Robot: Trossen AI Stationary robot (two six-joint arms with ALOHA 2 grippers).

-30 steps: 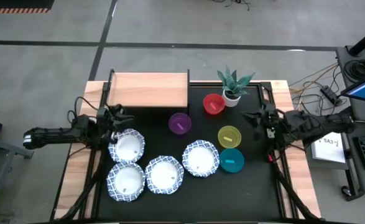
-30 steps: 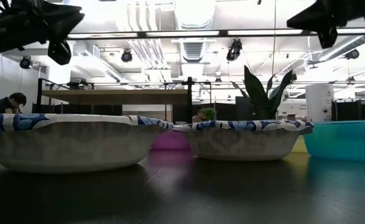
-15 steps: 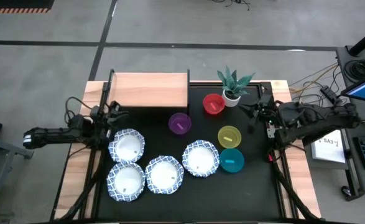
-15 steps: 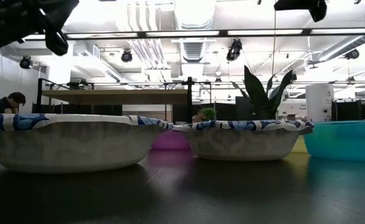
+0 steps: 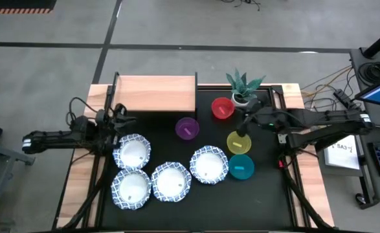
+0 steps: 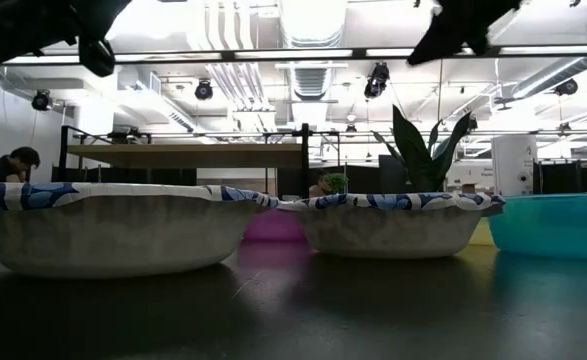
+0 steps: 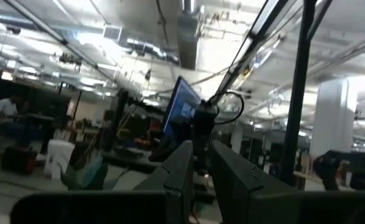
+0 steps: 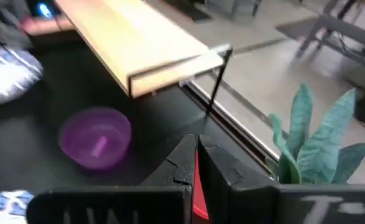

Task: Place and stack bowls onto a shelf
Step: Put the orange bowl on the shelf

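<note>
Bowls are all down on the black mat (image 5: 267, 200), none on the shelf (image 5: 155, 94) yet. That light-wood shelf stands at the mat's far left corner, its top bare. Four white bowls with blue wavy rims sit toward the mat's near left: one (image 5: 132, 153) closest to the left edge, one (image 5: 131, 188) nearer the front edge, one (image 5: 171, 182) beside that, and one (image 5: 208, 164) toward the middle. The purple bowl (image 5: 187, 128) sits just in front of the shelf's right end, the red bowl (image 5: 223, 108) near the far edge beside the potted plant (image 5: 243, 87), and the yellow bowl (image 5: 239, 142) and teal bowl (image 5: 241, 167) lie toward the right edge, nearly touching.

The left gripper (image 5: 116, 119) hangs over the table's left edge, between the shelf and the nearest white bowl, its fingers (image 7: 181, 168) almost together on nothing. The right gripper (image 5: 246, 121) hovers between the red and yellow bowls, its fingers (image 8: 181, 163) pressed close together, also empty.
</note>
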